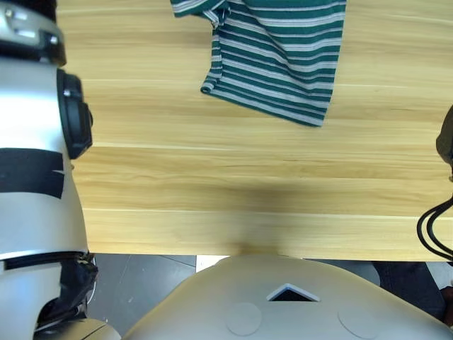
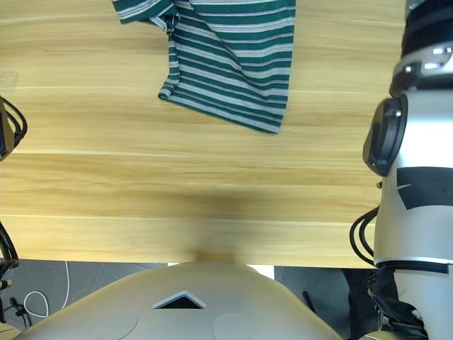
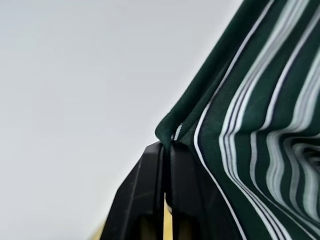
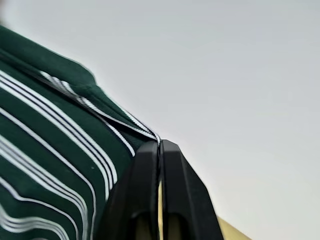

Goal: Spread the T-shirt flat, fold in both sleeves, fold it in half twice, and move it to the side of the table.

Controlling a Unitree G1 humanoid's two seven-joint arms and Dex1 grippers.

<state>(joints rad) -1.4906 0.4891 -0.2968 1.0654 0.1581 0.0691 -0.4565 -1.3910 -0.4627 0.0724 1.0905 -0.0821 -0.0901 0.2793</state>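
Head view: the dark green, white-striped cotton T-shirt (image 1: 276, 57) hung in over the far part of your pale wooden surface (image 1: 212, 177). Its lower hem ran at a slant, one corner lower than the other, and the cloth was bunched on the left side. You could not tell from here whether the hem touched the wood.

Left wrist view: your left end effector (image 3: 166, 150) had its black fingers pressed together on a folded edge of the shirt, with the stripes falling away from the pinch.

Right wrist view: your right end effector (image 4: 160, 147) was pinched the same way, closed on a striped edge with a plain green band.

Judgement: the step looked to be the spreading, with nothing folded yet. To do it well you needed both pinches level and drawn apart enough to take out the sag. The hem then had to be set down first and the shirt laid out behind it. The bunched side risked tucking under unless tension opened it.
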